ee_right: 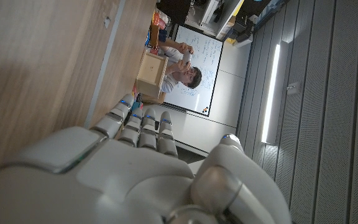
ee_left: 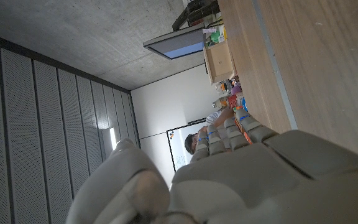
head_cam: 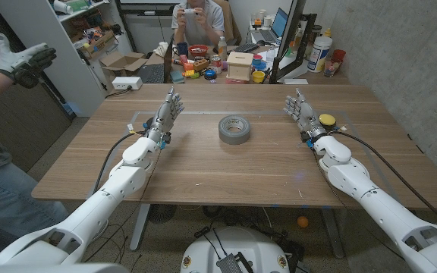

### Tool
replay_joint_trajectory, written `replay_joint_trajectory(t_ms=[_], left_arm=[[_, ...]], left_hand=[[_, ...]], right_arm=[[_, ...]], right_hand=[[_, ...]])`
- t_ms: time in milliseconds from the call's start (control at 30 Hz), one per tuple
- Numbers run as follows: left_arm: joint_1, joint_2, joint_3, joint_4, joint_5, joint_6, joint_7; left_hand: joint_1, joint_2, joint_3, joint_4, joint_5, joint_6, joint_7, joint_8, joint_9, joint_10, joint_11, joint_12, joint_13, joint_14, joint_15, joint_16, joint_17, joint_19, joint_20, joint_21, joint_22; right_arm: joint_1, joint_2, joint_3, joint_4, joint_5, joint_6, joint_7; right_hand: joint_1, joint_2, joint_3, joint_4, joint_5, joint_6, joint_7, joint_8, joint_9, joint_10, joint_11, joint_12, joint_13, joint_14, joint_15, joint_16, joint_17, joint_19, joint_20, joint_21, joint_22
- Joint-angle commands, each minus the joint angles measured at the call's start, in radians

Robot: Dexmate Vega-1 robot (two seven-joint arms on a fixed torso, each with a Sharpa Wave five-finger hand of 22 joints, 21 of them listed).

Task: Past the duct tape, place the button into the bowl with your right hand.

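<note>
A grey roll of duct tape (head_cam: 234, 129) lies in the middle of the wooden table (head_cam: 203, 171). A yellow button (head_cam: 327, 119) sits near the table's right side, just to the right of my right hand (head_cam: 300, 112). That hand stands on its edge with fingers stretched out and apart, holding nothing, and its palm shows in the right wrist view (ee_right: 135, 168). My left hand (head_cam: 167, 114) stands the same way left of the tape, fingers extended and empty; its palm is seen in the left wrist view (ee_left: 247, 174).
A cluttered desk (head_cam: 226, 64) with boxes, small toys and a red bowl-like dish (head_cam: 198, 51) stands behind the table, and a person (head_cam: 196, 19) sits there. Another person's gloved hand (head_cam: 25, 62) reaches in at the far left.
</note>
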Motion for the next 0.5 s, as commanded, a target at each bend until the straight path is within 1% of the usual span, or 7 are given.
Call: replay_joint_trajectory(t_ms=[33,500], left_arm=[[0.037,-0.042,-0.079,-0.049,0.066,0.048,-0.025],[0.056,-0.091,-0.137,-0.06,0.118,0.081,-0.062]], left_hand=[[0.01,0.002,-0.003,0.005,0.006,0.001,0.009,0.004,0.002,-0.004,-0.003,0.008,0.003,-0.006,0.004,0.004,0.005,0.001,-0.006,0.003,0.003],[0.01,0.003,-0.006,0.004,0.01,0.005,0.006,0.003,0.002,-0.002,-0.009,0.008,-0.001,-0.006,0.0,0.004,0.005,-0.001,-0.005,-0.003,0.003]], right_arm=[[-0.021,0.007,0.028,-0.034,-0.018,-0.029,0.003],[-0.044,0.008,0.047,-0.067,-0.026,-0.051,0.002]], right_hand=[[0.009,0.0,0.007,0.0,0.004,0.009,0.002,0.006,0.006,0.006,0.001,0.004,0.001,0.002,0.003,0.004,0.003,0.008,0.002,0.006,0.005],[0.011,0.003,0.008,-0.001,0.004,0.008,-0.001,0.003,0.006,0.004,0.004,0.003,0.002,0.0,0.004,0.003,0.003,0.006,0.006,0.006,0.005]])
